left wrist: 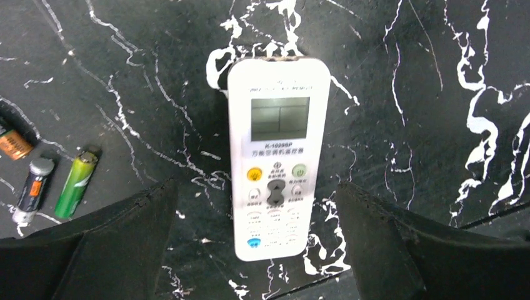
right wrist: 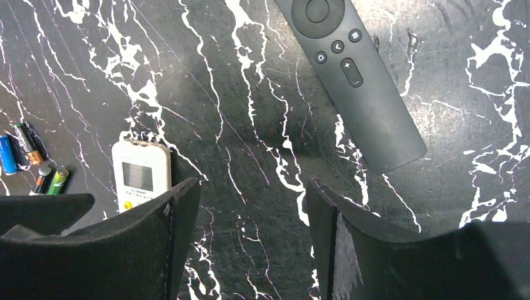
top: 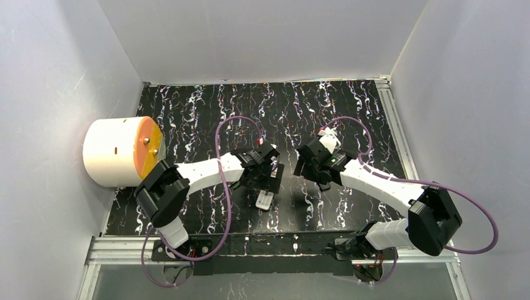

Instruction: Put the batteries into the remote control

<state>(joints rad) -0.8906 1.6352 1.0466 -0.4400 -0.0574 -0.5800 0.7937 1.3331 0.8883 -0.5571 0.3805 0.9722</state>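
A white remote control (left wrist: 275, 156) lies face up, buttons and screen showing; it also shows in the right wrist view (right wrist: 140, 175) and the top view (top: 265, 200). My left gripper (left wrist: 256, 187) is open above it, one finger on each side of its lower end, not touching. A green battery (left wrist: 76, 184), a dark silver-capped battery (left wrist: 32, 190) and a dark orange-ended one (left wrist: 12, 144) lie left of the remote. A blue battery (right wrist: 7, 154) lies beside them. A black remote (right wrist: 353, 75) lies face up. My right gripper (right wrist: 251, 184) is open and empty over bare table between the two remotes.
A white cylinder with an orange face (top: 119, 152) stands at the table's left edge. Grey walls close in the left, back and right. A metal rail (top: 400, 144) runs along the right edge and another (top: 262, 244) along the front by the arm bases.
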